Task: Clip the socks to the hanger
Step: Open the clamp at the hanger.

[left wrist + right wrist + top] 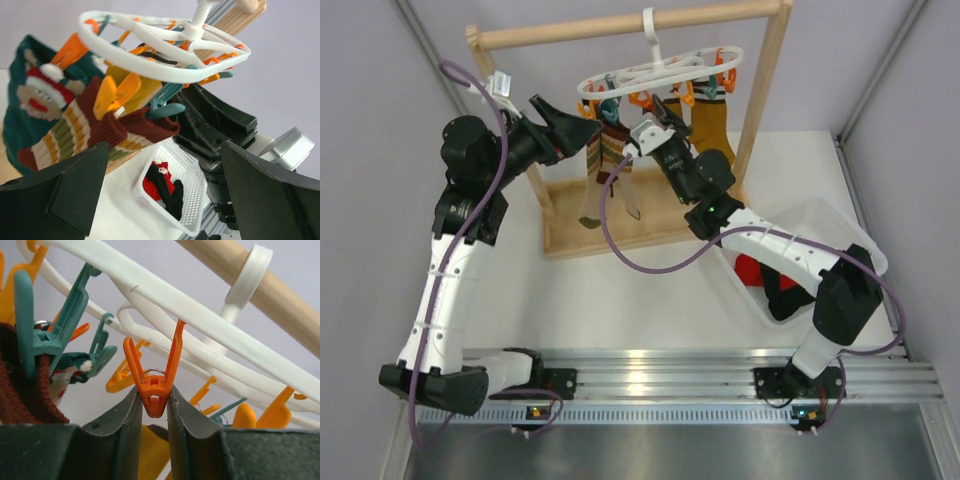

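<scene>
The white plastic ring hanger (660, 72) hangs on the far wooden rod (570, 32), right tool (152, 407) pinching its smooth orange clip (152, 385), left tool (164, 150) gaping, red and black socks (752, 268) heaped in the right-hand mesh basket (832, 216).

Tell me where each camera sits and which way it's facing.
Top external: above and behind, looking down at rack, hanger, left arm, right arm.
Left wrist: on left arm, looking across and slightly down past the hanger; open left gripper frames the view.
Right wrist: looking up at the hanger; right gripper pinches an orange clip.
Shared: all see the hanger.
</scene>
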